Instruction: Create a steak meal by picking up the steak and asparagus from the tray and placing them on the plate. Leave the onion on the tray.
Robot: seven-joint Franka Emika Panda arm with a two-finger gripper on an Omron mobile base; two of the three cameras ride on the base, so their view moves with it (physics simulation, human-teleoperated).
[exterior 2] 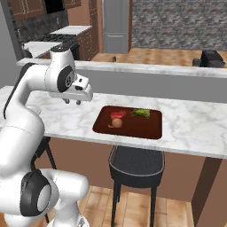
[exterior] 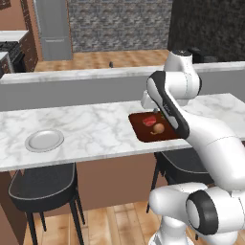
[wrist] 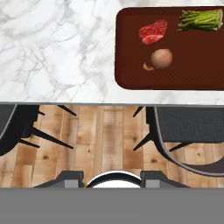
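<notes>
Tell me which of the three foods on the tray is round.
The onion: a tan ball. The steak is a flat red piece, the asparagus long green stalks.

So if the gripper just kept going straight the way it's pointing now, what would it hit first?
Probably the near edge of the marble counter. The gripper points down, left of the tray; the hand view centres about on that edge, so it could slip past to the wood floor. Depth is unclear.

The arm hides the tray's (exterior: 143, 128) right end in the left base view, asparagus (wrist: 200, 20) included.
</notes>
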